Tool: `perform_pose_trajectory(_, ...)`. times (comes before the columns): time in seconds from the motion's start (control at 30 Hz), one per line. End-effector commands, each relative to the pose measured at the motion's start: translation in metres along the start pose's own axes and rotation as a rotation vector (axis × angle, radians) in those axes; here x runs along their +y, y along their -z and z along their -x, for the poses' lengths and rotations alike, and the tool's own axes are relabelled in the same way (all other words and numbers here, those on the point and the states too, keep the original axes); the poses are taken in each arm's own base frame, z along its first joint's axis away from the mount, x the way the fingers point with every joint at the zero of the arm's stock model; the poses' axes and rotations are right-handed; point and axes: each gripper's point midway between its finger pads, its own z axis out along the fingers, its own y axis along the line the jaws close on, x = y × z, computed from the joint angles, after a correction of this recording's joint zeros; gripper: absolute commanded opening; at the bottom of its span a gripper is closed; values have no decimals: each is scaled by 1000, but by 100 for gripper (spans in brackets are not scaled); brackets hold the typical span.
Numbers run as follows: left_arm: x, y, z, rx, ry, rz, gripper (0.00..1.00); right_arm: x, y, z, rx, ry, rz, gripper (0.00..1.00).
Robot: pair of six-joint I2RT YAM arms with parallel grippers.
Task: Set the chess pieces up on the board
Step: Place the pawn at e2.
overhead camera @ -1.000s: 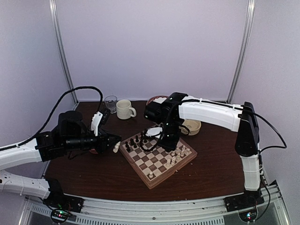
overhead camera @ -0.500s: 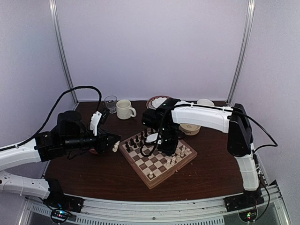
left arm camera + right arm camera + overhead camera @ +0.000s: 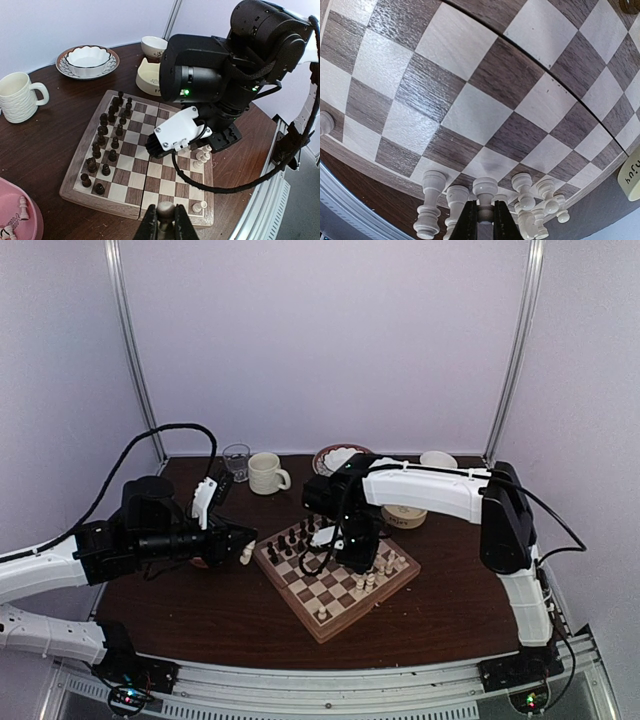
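Note:
The wooden chessboard point(image 3: 335, 580) lies mid-table, with dark pieces along its far-left side and several cream-white pieces point(image 3: 370, 578) near its right edge. My right gripper point(image 3: 355, 558) hangs low over the board, shut on a cream-white piece point(image 3: 485, 192), base toward the board, beside other white pieces point(image 3: 430, 202). My left gripper point(image 3: 243, 553) hovers just left of the board, shut on a cream-white piece point(image 3: 165, 216). One white pawn point(image 3: 199, 205) stands at the board's near corner point(image 3: 145, 200).
A pink bowl point(image 3: 15, 212) with more white pieces sits under the left arm. At the back stand a cream mug point(image 3: 266, 472), a glass point(image 3: 236, 460), a patterned plate with a bowl point(image 3: 338, 456) and two small bowls point(image 3: 408, 512).
My right arm moved down over the board's right side, carrying its white piece close to the squares. My left arm stayed still.

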Motion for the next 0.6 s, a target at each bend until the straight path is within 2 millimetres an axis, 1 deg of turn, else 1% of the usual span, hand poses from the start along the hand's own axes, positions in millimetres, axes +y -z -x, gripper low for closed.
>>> perform_pose_trajectory(0.0, -7, 2, 18, -45, -21, -18, 0, -9, -3, 4, 4, 5, -29, 9)
perform_pose_trajectory(0.43, -9, 2, 18, -41, -20, -29, 0, -10, -11, 7, 17, 10, -20, 11)
perform_pose_trajectory(0.5, -9, 1, 17, -38, -19, -30, 0, -10, -11, 7, 18, 11, -19, 14)
perform_pose_trajectory(0.57, -10, 1, 17, -37, -19, -31, 0, -10, -10, 8, 17, 11, -23, 19)
